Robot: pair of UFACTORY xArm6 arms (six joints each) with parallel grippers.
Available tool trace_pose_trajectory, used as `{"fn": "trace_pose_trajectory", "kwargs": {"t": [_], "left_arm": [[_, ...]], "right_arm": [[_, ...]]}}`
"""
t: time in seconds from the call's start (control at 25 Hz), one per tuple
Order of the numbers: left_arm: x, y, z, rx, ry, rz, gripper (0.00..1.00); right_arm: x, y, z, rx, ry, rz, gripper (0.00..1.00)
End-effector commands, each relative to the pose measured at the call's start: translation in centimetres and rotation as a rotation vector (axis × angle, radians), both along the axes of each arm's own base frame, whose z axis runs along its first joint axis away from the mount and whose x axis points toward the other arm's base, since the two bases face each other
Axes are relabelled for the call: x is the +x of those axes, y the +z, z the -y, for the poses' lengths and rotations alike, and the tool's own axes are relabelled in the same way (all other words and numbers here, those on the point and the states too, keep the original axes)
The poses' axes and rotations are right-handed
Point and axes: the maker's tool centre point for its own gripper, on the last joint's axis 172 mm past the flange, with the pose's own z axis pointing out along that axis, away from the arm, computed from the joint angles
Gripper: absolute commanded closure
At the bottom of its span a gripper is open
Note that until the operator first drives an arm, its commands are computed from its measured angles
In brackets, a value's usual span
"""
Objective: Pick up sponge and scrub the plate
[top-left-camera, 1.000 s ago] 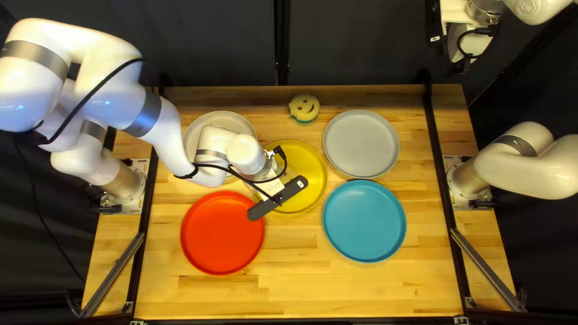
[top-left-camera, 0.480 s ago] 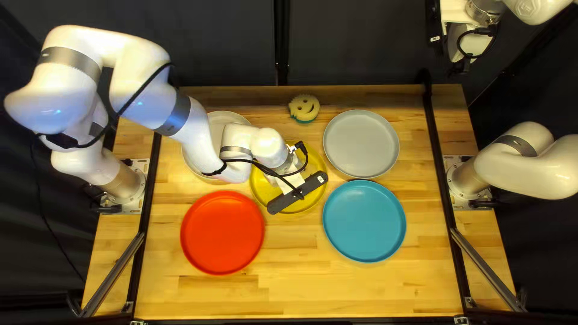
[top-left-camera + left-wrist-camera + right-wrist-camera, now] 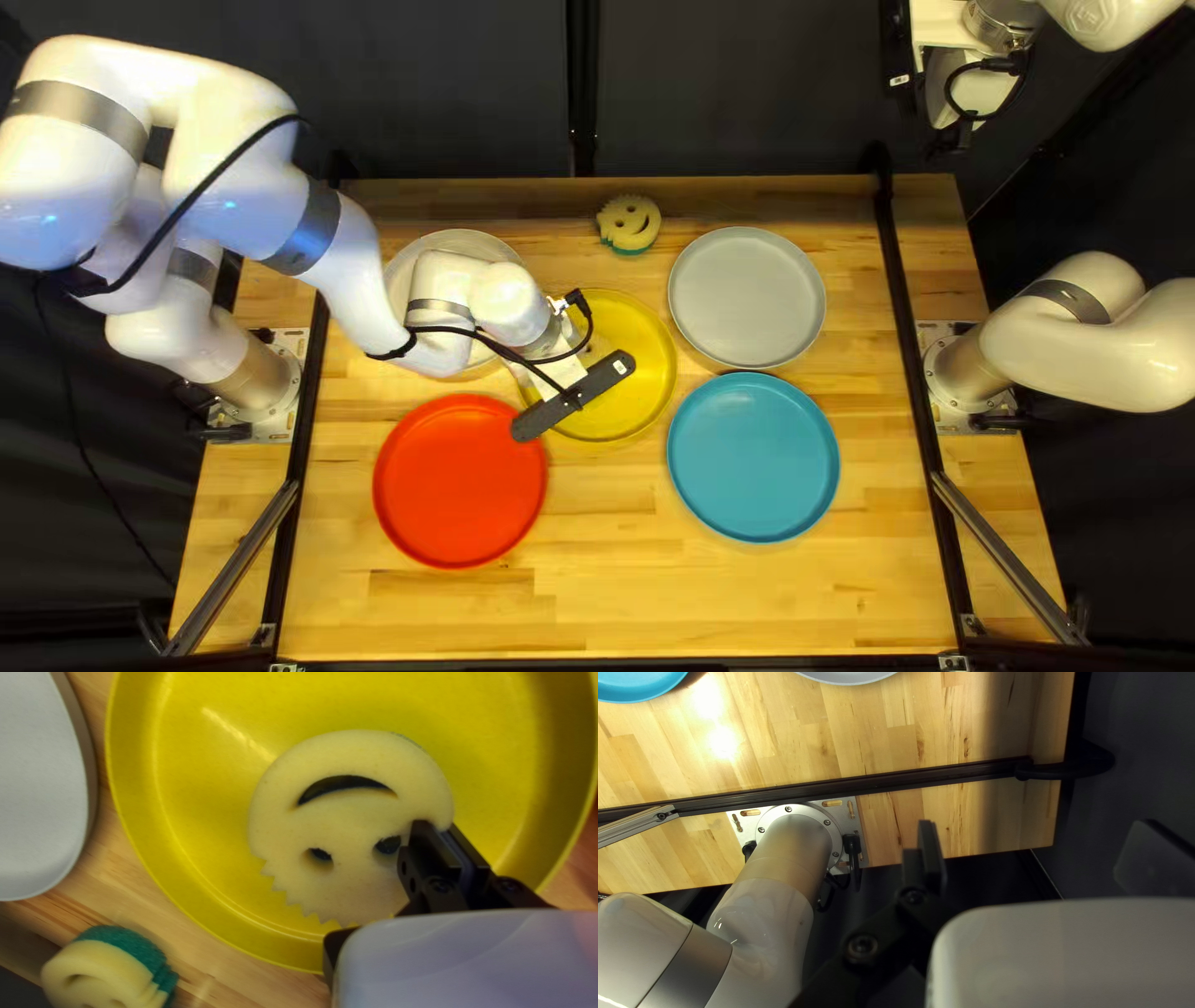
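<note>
Left gripper (image 3: 560,373) nearly closed, pinching sponge (image 3: 349,821) by edge — yellow plate (image 3: 134,796) leaves room inside rim — right gripper (image 3: 954,93) spread wide

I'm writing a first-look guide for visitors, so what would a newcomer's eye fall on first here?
Probably the smiling sponge on the yellow plate, with the left end effector at its edge. Next, likely the vivid red plate and blue plate, side by side nearer the table's near edge. A second sponge, also smiling, sits near the far edge.
</note>
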Motion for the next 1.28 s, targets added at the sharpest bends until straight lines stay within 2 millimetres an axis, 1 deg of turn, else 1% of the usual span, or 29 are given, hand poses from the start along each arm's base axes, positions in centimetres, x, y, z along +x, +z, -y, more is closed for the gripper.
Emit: {"fn": "trace_pose_trajectory", "kwargs": {"t": [0.04, 0.12, 0.28, 0.32, 0.48, 0.64, 0.72, 0.8, 0.92, 1.0, 1.08, 1.28], "left_arm": [[0.7, -0.1, -0.2, -0.003, 0.004, 0.001, 1.0], [1.6, -0.1, -0.3, -0.003, 0.001, 0.005, 1.0], [4.0, 0.0, -1.2, -0.003, -0.012, 0.016, 1.0], [4.2, 0.0, -1.4, -0.003, -0.013, 0.017, 1.0], [6.6, 0.2, -1.9, -0.003, -0.03, 0.029, 1.0], [8.1, 0.0, -2.6, -0.011, -0.043, 0.043, 1.0], [8.3, -0.2, -2.8, -0.026, -0.049, 0.053, 1.0], [8.3, -0.7, -3.0, -0.045, -0.047, 0.062, 1.0], [7.5, -0.9, -3.3, -0.062, -0.038, 0.066, 1.0], [6.7, -0.6, -3.3, -0.068, -0.028, 0.066, 1.0], [5.5, -0.3, -3.4, -0.071, -0.018, 0.066, 1.0], [3.1, -0.1, -3.6, -0.077, 0.008, 0.061, 1.0]], "right_arm": [[0.0, 0.0, 0.0, 0.0, 0.0, 0.0, 0.0], [0.0, 0.0, 0.0, 0.0, 0.0, 0.0, 0.0], [0.0, 0.0, 0.0, 0.0, 0.0, 0.0, 0.0], [0.0, 0.0, 0.0, 0.0, 0.0, 0.0, 0.0], [0.0, 0.0, 0.0, 0.0, 0.0, 0.0, 0.0], [0.0, 0.0, 0.0, 0.0, 0.0, 0.0, 0.0], [0.0, 0.0, 0.0, 0.0, 0.0, 0.0, 0.0], [0.0, 0.0, 0.0, 0.0, 0.0, 0.0, 0.0], [0.0, 0.0, 0.0, 0.0, 0.0, 0.0, 0.0], [0.0, 0.0, 0.0, 0.0, 0.0, 0.0, 0.0], [0.0, 0.0, 0.0, 0.0, 0.0, 0.0, 0.0], [0.0, 0.0, 0.0, 0.0, 0.0, 0.0, 0.0]]}}
